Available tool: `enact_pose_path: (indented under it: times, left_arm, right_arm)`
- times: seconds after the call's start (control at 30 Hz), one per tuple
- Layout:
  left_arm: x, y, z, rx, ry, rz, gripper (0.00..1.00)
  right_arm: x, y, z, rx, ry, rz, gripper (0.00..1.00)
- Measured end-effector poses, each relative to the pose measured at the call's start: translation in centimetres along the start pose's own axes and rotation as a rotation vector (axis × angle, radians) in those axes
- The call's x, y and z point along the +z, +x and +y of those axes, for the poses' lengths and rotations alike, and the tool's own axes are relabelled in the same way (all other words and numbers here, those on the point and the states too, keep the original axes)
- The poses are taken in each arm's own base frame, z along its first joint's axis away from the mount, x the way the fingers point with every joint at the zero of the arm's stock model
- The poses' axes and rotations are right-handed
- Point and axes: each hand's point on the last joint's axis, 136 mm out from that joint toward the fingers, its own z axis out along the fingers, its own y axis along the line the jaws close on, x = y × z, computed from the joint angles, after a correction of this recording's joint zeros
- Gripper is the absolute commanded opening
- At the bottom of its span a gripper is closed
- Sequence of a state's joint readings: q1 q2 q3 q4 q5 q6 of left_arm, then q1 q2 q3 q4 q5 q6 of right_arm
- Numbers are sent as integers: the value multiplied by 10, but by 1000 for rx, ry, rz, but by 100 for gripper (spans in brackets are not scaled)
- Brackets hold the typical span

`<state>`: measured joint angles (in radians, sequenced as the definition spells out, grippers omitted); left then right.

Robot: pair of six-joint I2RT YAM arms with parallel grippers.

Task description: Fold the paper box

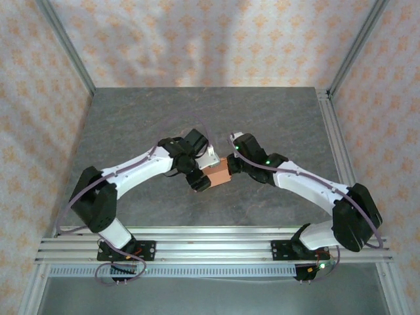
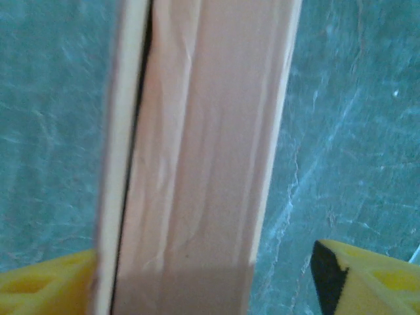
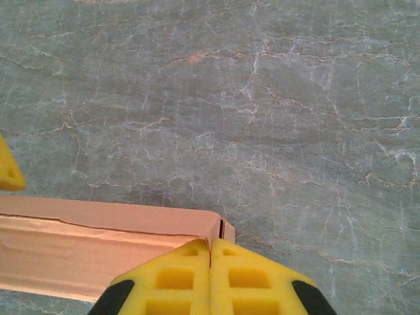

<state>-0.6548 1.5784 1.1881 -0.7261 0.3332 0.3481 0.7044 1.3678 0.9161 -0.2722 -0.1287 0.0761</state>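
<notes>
**Both hands at the paper box, mid-table**

My right gripper (image 3: 210, 244) has its fingers pressed together, yellow pads meeting flush. They sit right at the end corner of the paper box (image 3: 85, 243). I can't tell whether a thin card edge is caught between them.

My left gripper (image 2: 205, 252) is spread, and the box (image 2: 197, 151) runs lengthwise between the fingers. One finger (image 2: 46, 289) is against the box's long edge. The other (image 2: 367, 279) stands apart from it, with bare table showing in the gap. A dark seam runs along the box's left edge, beside a pale card strip.

From above, the box (image 1: 215, 176) lies roughly mid-table. The left gripper (image 1: 200, 182) is on its left end and the right gripper (image 1: 231, 164) on its right. In the right wrist view, the tip of a left finger (image 3: 8, 172) shows just beyond the box.

The grey marbled table (image 1: 275, 118) is bare around us, with open room toward the far edge and both sides. Patterned walls (image 1: 197, 39) with metal posts close three sides, and the rail (image 1: 216, 246) holding my bases closes the near edge.

Both arms reach forward and bend inward, elbows out, wrists converging on the box.
</notes>
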Motion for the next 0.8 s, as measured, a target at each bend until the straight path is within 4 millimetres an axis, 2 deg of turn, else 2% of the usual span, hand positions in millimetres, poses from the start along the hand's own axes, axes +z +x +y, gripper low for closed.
enact_pose_path:
  times: [0.1,0.23,0.33,0.37,0.57,0.7,0.8]
  left_arm:
    - [-20,-12,2,-56,-32,-100,100]
    - [-44,-25,7,-154,-98,-221,100]
    - [-57,-23,11,-270,-151,-274,100]
    - [-60,-21,13,-313,-164,-283,98]
    - [-74,-8,20,-573,-207,-305,69]
    - [-70,10,16,-712,-200,-240,52]
    - [-66,18,12,-780,-182,-205,44]
  right_arm:
    - [-1,1,-1,1,2,-4,0]
    - [-2,0,-1,-2,7,-10,0]
    - [-2,1,0,-6,14,-13,0]
    - [-2,0,0,-6,17,-14,0]
    - [-3,-1,-1,0,28,-23,0]
    - [-4,-1,0,0,31,-26,0]
    - [-4,-1,1,-1,34,-28,0]
